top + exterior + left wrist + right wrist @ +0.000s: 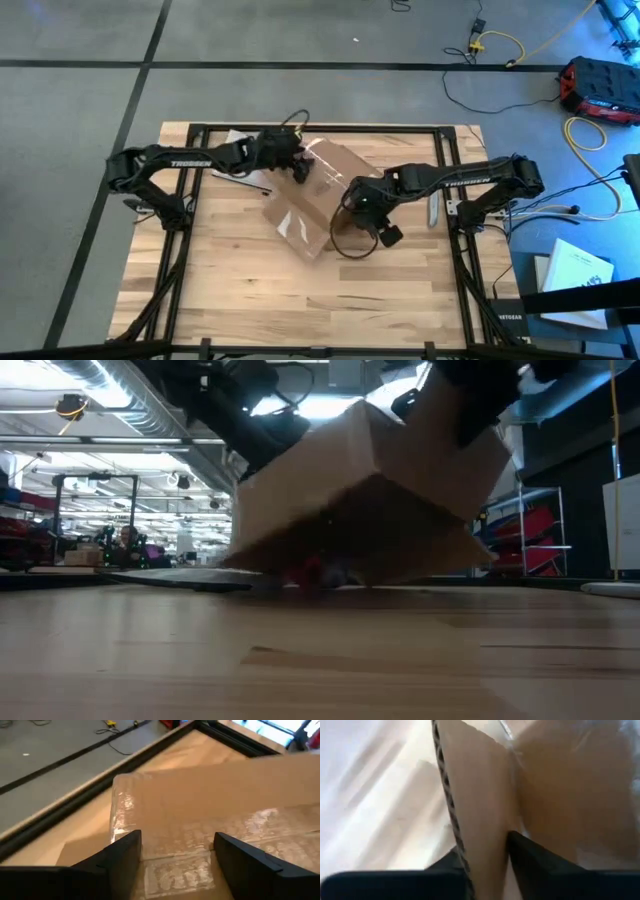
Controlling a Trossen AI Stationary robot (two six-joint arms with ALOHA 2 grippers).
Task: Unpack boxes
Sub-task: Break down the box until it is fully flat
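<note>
Cardboard box (318, 205), shallow and brown, sits near the middle of the wooden bench (230, 290), turned at an angle to the bench edges, shiny clear tape strips across its top. Low view: box tilted, one side lifted off the surface, lower edge down near the bench; a small red object (305, 572) shows under it, details blurred.

Left gripper (298, 165) at the box's far-left corner, reaching in from the bench's left edge. Its wrist view shows the fingers (117, 860) spread, standing either side of a taped patch of cardboard; no pinch visible, contact cannot be judged.

Right gripper (352, 208) at the box's right side, arm coming from the bench's right edge. Its wrist view shows the two dark fingers (530, 857) either side of a thin upright cardboard flap, corrugated edge running between them; whether they are pressing the flap or only just beside it cannot be told, picture blurred.

Around: sheets of white paper (238, 160) lying flat at the far-left part of the bench, partly under the left arm. Slim grey object (434, 209) near the right edge, beside the right arm's base. Black frame rails run along the bench's far, left and right sides.

In the way: both arms overlap the box from above, hiding its far-left corner and right edge. In the low view the tilted box blocks most of what lies behind it.

Off the bench: grey floor, yellow and black cables (500, 45), red-and-black case (600, 88) at right.
</note>
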